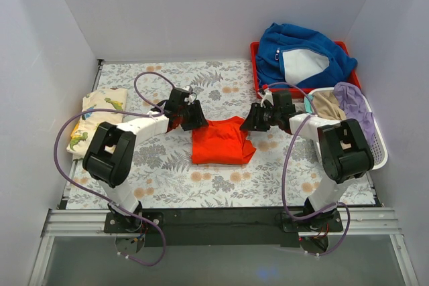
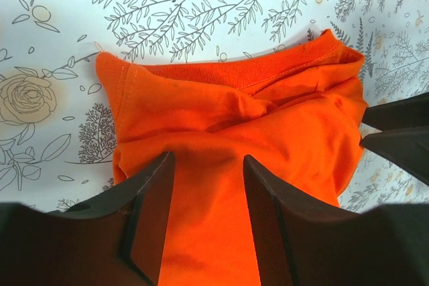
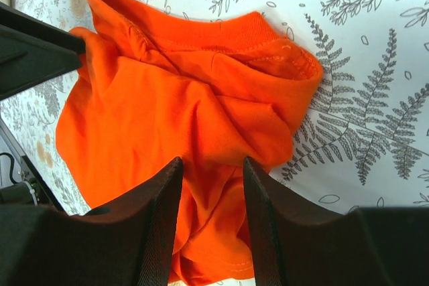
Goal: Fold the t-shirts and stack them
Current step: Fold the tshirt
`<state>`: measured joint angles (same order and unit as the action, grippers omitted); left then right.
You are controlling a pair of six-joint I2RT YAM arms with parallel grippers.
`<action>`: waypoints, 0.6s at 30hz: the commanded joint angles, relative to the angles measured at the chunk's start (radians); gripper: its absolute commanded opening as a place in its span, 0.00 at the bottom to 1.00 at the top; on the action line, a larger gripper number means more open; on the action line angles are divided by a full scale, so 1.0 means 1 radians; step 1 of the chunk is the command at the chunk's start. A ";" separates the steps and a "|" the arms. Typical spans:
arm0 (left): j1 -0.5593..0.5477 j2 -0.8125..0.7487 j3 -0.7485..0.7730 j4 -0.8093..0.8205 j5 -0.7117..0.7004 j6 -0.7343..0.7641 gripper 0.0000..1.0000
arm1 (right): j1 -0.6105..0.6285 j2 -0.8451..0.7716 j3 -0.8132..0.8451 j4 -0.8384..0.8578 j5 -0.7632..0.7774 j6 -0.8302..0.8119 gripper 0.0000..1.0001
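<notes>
One left gripper point(image 2: 206, 165), one right gripper point(image 3: 212, 165), my jaws parted over orange shirt point(image 1: 218, 142), seemingly half folded; next: pinch an edge, fold again, stack with dinosaur shirt point(image 1: 100, 115).

The orange t-shirt point(image 2: 221, 118) is soft, matt cloth, with a ribbed knit at its collar point(image 3: 221, 31) and fine stitching along the hems. The table cover point(image 2: 201, 5) looks smooth, printed with grey plants. The fingers point(image 2: 151, 219) of the left gripper point(image 2: 206, 165) are black and dull, probably plastic. The blue garment point(image 1: 281, 41) seems thick and fleecy; the basket point(image 1: 382, 145) is white plastic.
</notes>
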<state>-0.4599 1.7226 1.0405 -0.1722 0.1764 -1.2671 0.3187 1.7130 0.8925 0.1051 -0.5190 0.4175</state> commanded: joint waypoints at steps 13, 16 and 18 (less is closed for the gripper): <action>0.017 0.022 0.046 0.008 0.052 0.023 0.00 | -0.003 0.060 0.129 0.028 0.025 -0.022 0.03; 0.029 0.015 0.052 0.008 0.052 0.035 0.00 | -0.003 0.042 0.151 0.028 0.045 -0.049 0.02; 0.041 0.009 0.055 0.008 0.055 0.051 0.00 | -0.004 0.034 0.161 0.028 0.057 -0.066 0.01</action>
<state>-0.4389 1.7489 1.0546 -0.1726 0.2218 -1.2491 0.3191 1.7863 1.0042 0.1074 -0.4885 0.3923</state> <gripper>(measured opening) 0.006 0.020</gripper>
